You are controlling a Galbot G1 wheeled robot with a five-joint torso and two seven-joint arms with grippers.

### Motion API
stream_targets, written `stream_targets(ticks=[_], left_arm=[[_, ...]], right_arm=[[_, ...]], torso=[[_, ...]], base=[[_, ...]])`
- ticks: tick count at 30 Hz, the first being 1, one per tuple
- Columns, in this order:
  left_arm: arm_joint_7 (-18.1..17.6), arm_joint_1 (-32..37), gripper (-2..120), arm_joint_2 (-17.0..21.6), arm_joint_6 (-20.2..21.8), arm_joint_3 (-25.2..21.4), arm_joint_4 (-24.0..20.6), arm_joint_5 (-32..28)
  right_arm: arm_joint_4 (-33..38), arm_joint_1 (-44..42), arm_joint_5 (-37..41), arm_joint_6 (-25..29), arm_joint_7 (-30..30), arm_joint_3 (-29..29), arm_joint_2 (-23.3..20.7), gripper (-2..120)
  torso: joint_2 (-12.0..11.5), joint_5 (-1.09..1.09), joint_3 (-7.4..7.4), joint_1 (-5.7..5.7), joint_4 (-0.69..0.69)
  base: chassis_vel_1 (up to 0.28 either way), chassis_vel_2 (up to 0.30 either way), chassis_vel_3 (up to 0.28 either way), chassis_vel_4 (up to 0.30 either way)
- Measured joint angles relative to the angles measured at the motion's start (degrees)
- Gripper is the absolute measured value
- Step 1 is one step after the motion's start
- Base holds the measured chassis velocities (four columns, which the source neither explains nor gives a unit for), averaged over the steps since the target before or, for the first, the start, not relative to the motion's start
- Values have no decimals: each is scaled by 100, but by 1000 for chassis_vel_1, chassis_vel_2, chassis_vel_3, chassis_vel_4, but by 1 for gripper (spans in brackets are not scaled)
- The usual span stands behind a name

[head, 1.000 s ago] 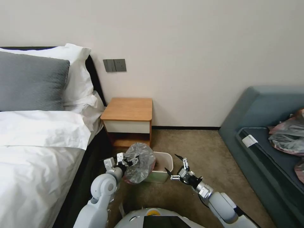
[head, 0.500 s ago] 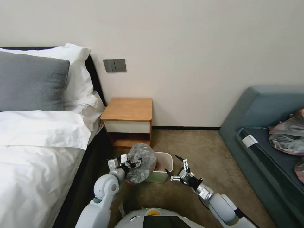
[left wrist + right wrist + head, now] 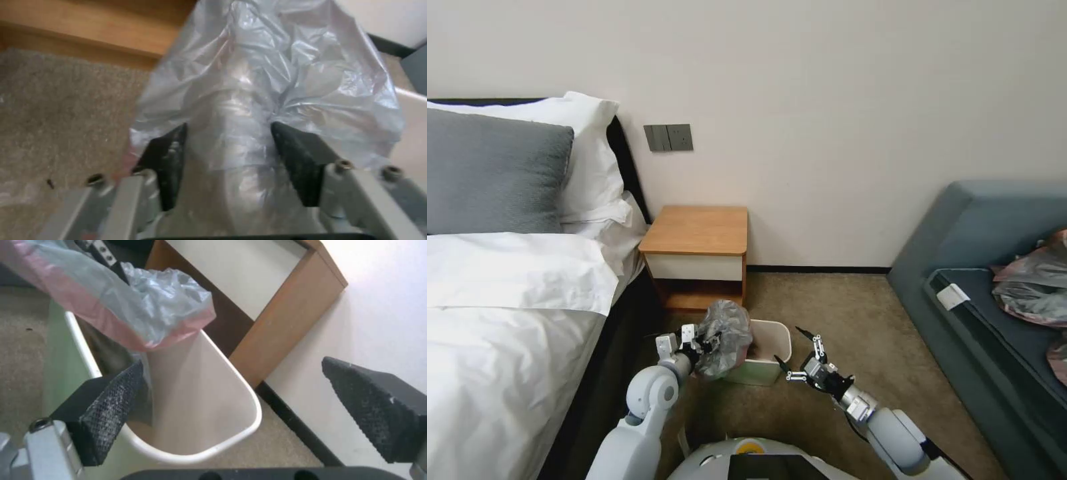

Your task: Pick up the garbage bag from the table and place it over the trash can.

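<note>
The garbage bag, wrinkly translucent grey with a pink edge, hangs bunched over the near-left corner of the cream trash can on the carpet. My left gripper is half open, closing on the bag; in the left wrist view the plastic is gathered between the two black fingers. My right gripper stands open just right of the can, holding nothing. In the right wrist view its wide-spread pads frame the can's rim, with the bag drooping over the far side. The wooden table stands bare behind the can.
A bed with white sheets and a grey pillow lies close on the left. A blue-grey sofa on the right carries a heap of grey-pink bags. Open carpet lies between the can and the sofa.
My left gripper has sunk lower and moved slightly right with the bag, which now looks smaller and more crumpled against the can. The right gripper has barely moved.
</note>
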Motion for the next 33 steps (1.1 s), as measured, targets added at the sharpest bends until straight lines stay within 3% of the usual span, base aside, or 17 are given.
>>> stream_targets(ticks=[10, 19, 24, 33], left_arm=[[73, 51, 11, -8, -1, 7, 19, 218], [-32, 80, 11, -63, -6, 15, 25, 311], [-304, 99, 11, -131, -9, 30, -16, 311], [-396, 448, 11, -26, -1070, 213, -421, 536]], right_arm=[[3, 19, 3, 0, 6, -1, -15, 100], [32, 2, 0, 4, 14, 11, -5, 100], [119, 22, 60, -15, 87, -27, 33, 100], [1066, 157, 1927, -810, 815, -558, 140, 100]], torso=[[0, 0, 0, 0, 0], [0, 1, 0, 0, 0], [0, 0, 0, 0, 0], [0, -1, 0, 0, 0]], base=[[0, 0, 0, 0], [0, 0, 0, 0], [0, 0, 0, 0], [0, 0, 0, 0]])
